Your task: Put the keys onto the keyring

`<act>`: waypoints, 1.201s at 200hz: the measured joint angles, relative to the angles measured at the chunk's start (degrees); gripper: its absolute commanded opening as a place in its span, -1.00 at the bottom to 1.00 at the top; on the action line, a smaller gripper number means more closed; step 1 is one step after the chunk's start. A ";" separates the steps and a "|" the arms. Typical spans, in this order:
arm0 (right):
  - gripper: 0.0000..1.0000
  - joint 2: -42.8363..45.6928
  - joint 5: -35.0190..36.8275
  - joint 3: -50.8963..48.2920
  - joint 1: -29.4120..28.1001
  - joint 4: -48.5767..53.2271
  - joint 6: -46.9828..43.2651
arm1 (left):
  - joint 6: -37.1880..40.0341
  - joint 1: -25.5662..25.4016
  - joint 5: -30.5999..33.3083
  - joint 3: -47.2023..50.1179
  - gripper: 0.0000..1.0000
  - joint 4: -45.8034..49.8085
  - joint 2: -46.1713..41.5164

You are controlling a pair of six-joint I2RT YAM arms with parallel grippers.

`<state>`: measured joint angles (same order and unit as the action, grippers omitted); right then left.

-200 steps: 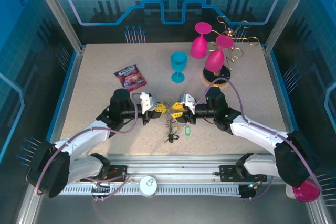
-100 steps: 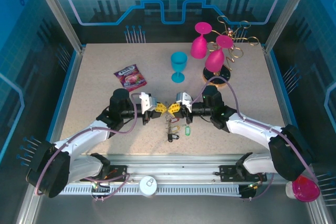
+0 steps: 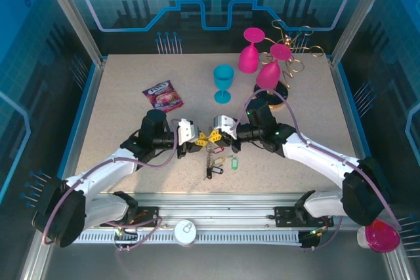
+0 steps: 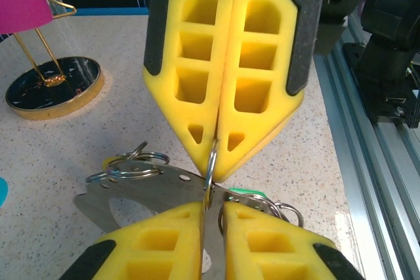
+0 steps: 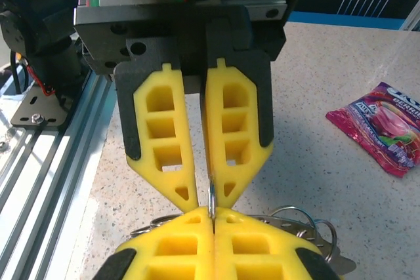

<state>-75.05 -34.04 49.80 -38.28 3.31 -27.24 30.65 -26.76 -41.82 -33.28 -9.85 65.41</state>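
Risking a lost ring at mid-table through any tug or twist. Clamping the thin keyring [image 4: 210, 162] in the right gripper [image 3: 215, 137], pressed tight together; meeting it tip to tip with the left gripper [image 3: 200, 139], narrowly parted round the same wire, hold impossible to judge. Reaching high and inward with both arms, keys [image 3: 212, 164] bunched just beneath.

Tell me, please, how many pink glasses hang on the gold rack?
2: one pink glass on the gold rack's left side, the other just right and nearer; none seems hidden.
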 measured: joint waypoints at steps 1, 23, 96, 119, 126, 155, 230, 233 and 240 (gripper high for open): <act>-1.00 -0.09 0.26 0.35 -0.09 0.59 -0.37 | 0.04 0.00 0.00 -0.04 -0.69 0.09 0.00; -1.00 -0.94 3.06 4.26 -1.42 6.99 -4.17 | 1.07 -0.04 0.13 -0.70 -0.71 1.31 0.00; -1.00 -5.68 7.61 11.58 -4.11 19.15 -11.45 | 2.49 -0.42 1.42 -0.79 -0.77 4.48 0.04; -1.00 -6.51 8.00 12.48 -4.42 20.57 -12.07 | 2.58 -0.48 1.57 -0.79 -0.92 4.92 0.17; -1.00 -6.69 8.07 12.63 -4.42 20.79 -12.04 | 2.78 -0.52 1.68 -0.79 -0.99 5.07 0.22; -0.52 -6.80 7.96 12.57 -4.26 20.76 -10.93 | 2.78 -0.70 1.97 -0.79 -1.00 4.98 0.44; -0.41 1.42 -3.26 -7.50 3.48 -3.13 2.60 | 2.47 -1.60 2.56 1.68 -1.00 -1.55 0.55; -0.42 1.40 -3.52 -7.82 3.48 -3.82 2.97 | 2.49 -1.60 2.56 1.75 -1.00 -1.64 0.55; -0.43 1.31 -3.96 -8.31 3.48 -5.33 3.67 | 2.47 -1.60 2.56 1.92 -1.00 -2.05 0.55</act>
<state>-73.73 -38.00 41.50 -34.81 -2.02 -23.57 33.12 -28.36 -39.27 -31.35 -11.90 65.95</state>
